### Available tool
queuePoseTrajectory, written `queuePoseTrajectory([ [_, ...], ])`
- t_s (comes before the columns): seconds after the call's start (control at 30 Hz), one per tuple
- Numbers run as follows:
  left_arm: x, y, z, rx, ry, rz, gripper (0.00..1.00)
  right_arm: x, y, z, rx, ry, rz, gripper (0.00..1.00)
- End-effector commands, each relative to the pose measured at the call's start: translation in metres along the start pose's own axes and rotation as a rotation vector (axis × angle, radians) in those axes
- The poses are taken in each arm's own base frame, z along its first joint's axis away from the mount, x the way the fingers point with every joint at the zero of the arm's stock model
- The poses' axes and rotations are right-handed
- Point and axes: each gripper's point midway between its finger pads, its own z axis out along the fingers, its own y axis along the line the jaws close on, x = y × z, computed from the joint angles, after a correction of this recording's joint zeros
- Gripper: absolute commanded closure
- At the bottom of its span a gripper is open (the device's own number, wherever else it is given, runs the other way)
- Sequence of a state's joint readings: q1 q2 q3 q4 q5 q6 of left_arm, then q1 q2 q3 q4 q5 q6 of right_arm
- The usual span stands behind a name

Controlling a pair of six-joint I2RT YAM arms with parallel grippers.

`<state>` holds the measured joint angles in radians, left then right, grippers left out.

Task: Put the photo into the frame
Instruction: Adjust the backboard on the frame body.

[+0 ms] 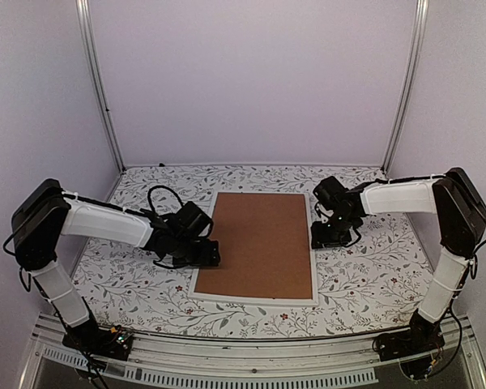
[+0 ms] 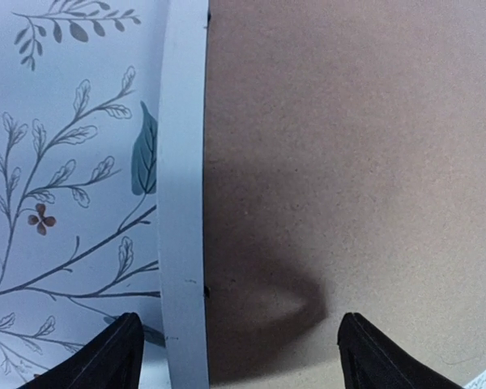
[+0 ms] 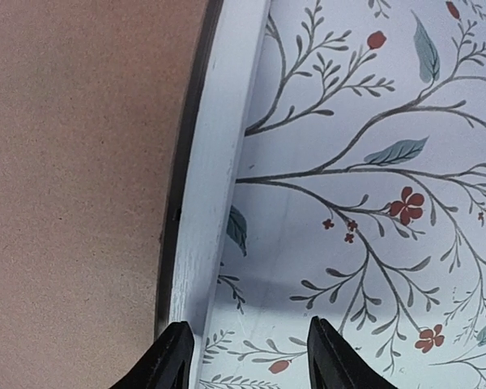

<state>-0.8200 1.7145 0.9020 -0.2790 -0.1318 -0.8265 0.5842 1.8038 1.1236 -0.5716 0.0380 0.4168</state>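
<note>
Centre: board (image 1: 263, 243) in frame (image 1: 255, 298). My left gripper (image 1: 213, 253) gapes wide astride the left rim. My right gripper (image 1: 322, 241) is half-open and empty beside the right rim. Risk: a snagging finger could drag the frame.

Lab test booth: plain pale walls (image 1: 251, 81), aluminium corner posts (image 1: 101, 89), two bolted arms (image 1: 105, 223) (floral tablecloth (image 1: 130, 275)).
</note>
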Motion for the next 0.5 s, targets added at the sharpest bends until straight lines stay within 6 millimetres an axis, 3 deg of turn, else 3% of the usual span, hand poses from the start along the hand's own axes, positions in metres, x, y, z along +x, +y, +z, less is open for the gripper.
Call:
queuePoseTrajectory([
  [0.0, -0.012, 0.006, -0.014, -0.028, -0.056, -0.016, 0.14, -0.020, -0.002, -0.018, 0.038, -0.054, -0.013, 0.47],
  [0.2, -0.024, 0.011, -0.019, -0.036, -0.078, -0.016, 0.14, -0.047, -0.009, -0.037, 0.010, -0.116, 0.014, 0.46],
  [0.47, -0.054, 0.017, -0.025, 0.001, -0.110, -0.004, 0.14, -0.111, -0.033, -0.043, 0.000, -0.249, 0.063, 0.47],
])
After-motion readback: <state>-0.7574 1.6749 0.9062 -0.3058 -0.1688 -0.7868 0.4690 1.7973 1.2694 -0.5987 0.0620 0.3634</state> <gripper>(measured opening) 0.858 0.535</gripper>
